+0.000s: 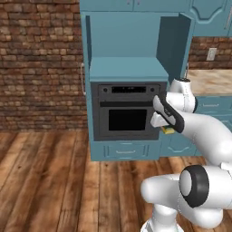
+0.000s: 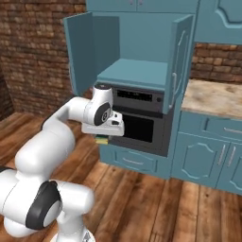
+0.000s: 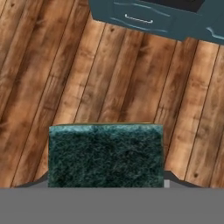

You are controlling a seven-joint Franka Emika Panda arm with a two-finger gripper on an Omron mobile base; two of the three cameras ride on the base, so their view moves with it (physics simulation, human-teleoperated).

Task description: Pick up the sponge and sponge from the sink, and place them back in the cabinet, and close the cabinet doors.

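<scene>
A sponge [image 3: 105,155] sits between my fingers, its dark green scouring face toward the hand camera and its yellow body [image 1: 167,131] [image 2: 101,140] peeking out below the hand. My gripper [image 1: 166,128] [image 2: 103,138] [image 3: 105,183] is shut on it, pointing down over the floor in front of the oven. The cabinet [image 1: 129,68] [image 2: 134,71] stands open above, its teal shelf bare. Both cabinet doors are swung wide, the left one [image 1: 86,41] [image 2: 79,52] and the right one [image 1: 174,43] [image 2: 178,59]. The sink is out of view.
A black built-in oven [image 1: 127,115] [image 2: 142,125] sits under the shelf, with a teal drawer [image 1: 126,150] [image 3: 139,19] below it. A tan marble counter [image 2: 212,97] over low teal doors [image 2: 198,158] lies to the right. Wooden floor [image 3: 109,78] spreads below; a brick wall [image 1: 41,63] stands to the left.
</scene>
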